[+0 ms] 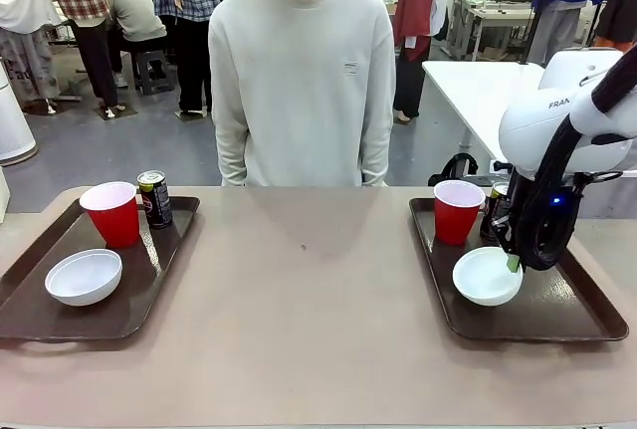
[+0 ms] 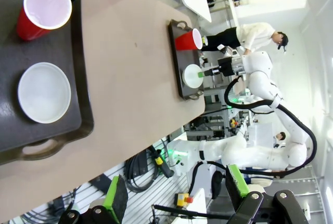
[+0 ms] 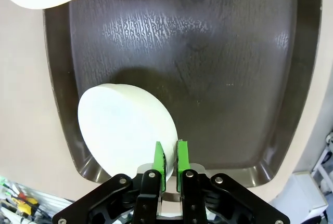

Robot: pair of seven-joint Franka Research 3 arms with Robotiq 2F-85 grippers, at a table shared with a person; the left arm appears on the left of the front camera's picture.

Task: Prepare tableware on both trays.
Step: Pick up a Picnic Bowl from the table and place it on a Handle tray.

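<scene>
Over on the left tray (image 1: 25, 295), a white bowl (image 1: 84, 277) sits near the front, a red cup (image 1: 111, 213) and a dark can (image 1: 153, 198) behind it. The left gripper (image 2: 177, 195) hangs high off the bench (image 1: 309, 300), fingers apart, gripping nothing. Bare bench across the middle, a person (image 1: 302, 81) standing at the far side. Now the right tray (image 1: 577, 315): red cup (image 1: 458, 211) at the back corner, a can (image 1: 497, 208) half hidden behind the arm. The right gripper (image 3: 169, 166) is clenched on the rim of the second bowl (image 3: 125, 130), which tilts low over the tray's inner front area. Open tray floor lies toward the outer side; the front rim sits close.
</scene>
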